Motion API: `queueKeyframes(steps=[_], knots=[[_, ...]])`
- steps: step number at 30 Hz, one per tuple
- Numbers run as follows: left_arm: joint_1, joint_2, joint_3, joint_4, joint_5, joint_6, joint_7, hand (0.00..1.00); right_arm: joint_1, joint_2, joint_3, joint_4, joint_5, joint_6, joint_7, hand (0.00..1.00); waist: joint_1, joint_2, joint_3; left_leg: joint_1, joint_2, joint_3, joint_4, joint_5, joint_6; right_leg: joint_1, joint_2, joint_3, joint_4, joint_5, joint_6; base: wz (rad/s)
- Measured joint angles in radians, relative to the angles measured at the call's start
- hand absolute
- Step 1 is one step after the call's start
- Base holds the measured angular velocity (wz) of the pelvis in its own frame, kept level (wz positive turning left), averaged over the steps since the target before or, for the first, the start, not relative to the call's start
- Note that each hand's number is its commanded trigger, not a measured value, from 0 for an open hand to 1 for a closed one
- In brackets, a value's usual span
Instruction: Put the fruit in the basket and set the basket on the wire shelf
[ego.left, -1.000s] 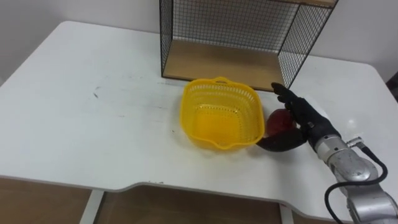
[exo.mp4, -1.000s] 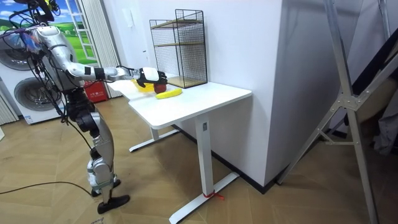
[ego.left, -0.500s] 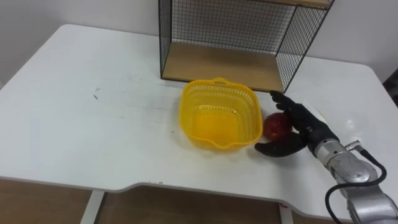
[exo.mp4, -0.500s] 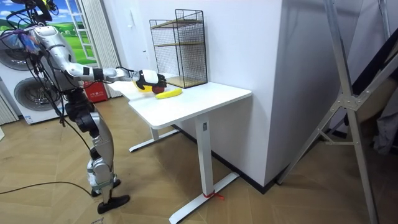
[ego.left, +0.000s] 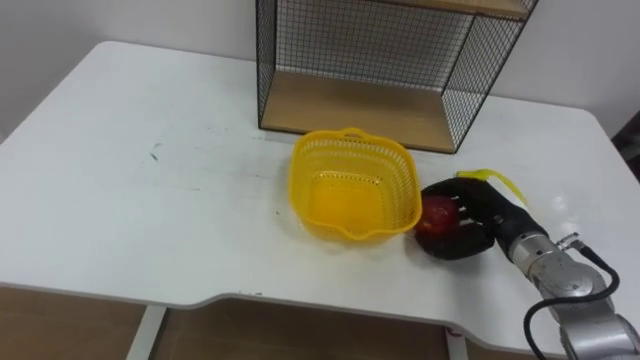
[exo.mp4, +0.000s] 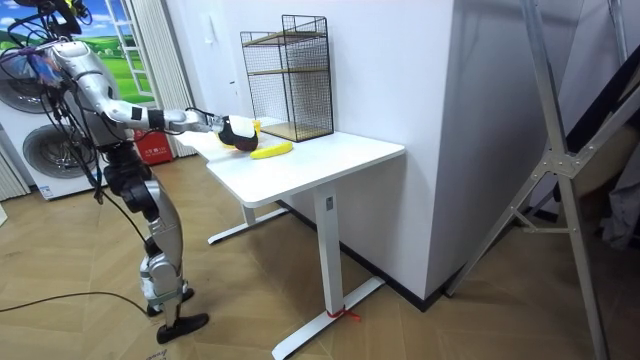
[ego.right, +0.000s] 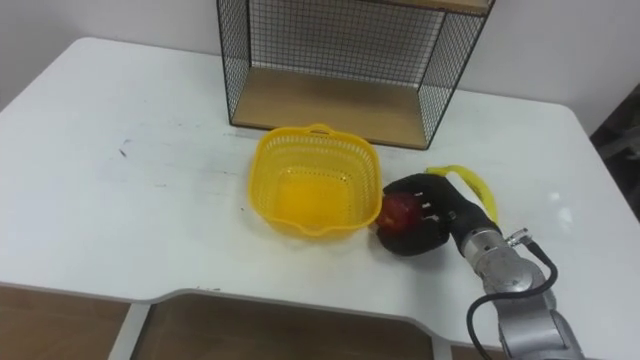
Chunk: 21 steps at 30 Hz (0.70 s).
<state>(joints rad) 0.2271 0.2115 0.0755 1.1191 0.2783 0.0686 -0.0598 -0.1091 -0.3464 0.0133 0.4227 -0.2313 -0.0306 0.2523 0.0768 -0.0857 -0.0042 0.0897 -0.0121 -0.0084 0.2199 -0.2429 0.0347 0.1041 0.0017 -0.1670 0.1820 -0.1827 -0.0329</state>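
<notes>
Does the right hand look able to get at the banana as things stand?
Probably not yet: the right hand is curled round the red apple beside the yellow basket. The banana lies just behind it, likely within reach once the apple is released.

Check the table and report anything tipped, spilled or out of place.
Nothing stands out. The yellow basket sits upright and empty before the wire shelf; the right hand is curled round the red apple beside it, the banana lying just behind.

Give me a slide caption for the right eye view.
Right hand curled round a red apple beside the yellow basket, banana behind the hand, wire shelf beyond.
</notes>
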Motion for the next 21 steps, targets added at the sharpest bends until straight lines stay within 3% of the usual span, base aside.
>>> queueKeyframes(steps=[9, 15, 21], knots=[[-0.004, 0.003, -0.001, 0.0, -0.001, 0.014, 0.004, 0.0, 0.003, 0.0, 0.003, -0.001, -0.016, -0.002, -0.021, 1.0, 0.0, -0.019, 0.0023, -0.008, 0.0, -0.003, 0.001, 0.0, 0.0, -0.002, 0.004, 0.002, -0.012, 0.001, 0.001, 0.0], [-0.005, 0.003, -0.001, 0.0, -0.001, 0.014, 0.01, 0.0, 0.006, 0.0, 0.002, 0.001, 0.01, -0.003, -0.043, 1.0, -0.002, -0.014, 0.0033, -0.009, 0.001, -0.003, 0.001, 0.0, 0.0, -0.001, 0.002, 0.0, -0.012, 0.001, 0.001, 0.0], [0.005, 0.003, -0.001, 0.0, -0.001, 0.014, 0.014, 0.0, 0.013, 0.0, -0.002, 0.001, 0.091, -0.003, -0.067, 1.0, -0.014, 0.007, 0.0077, -0.008, 0.0, -0.006, 0.001, 0.0, 0.0, 0.001, 0.001, -0.004, -0.012, 0.002, 0.002, 0.01]])
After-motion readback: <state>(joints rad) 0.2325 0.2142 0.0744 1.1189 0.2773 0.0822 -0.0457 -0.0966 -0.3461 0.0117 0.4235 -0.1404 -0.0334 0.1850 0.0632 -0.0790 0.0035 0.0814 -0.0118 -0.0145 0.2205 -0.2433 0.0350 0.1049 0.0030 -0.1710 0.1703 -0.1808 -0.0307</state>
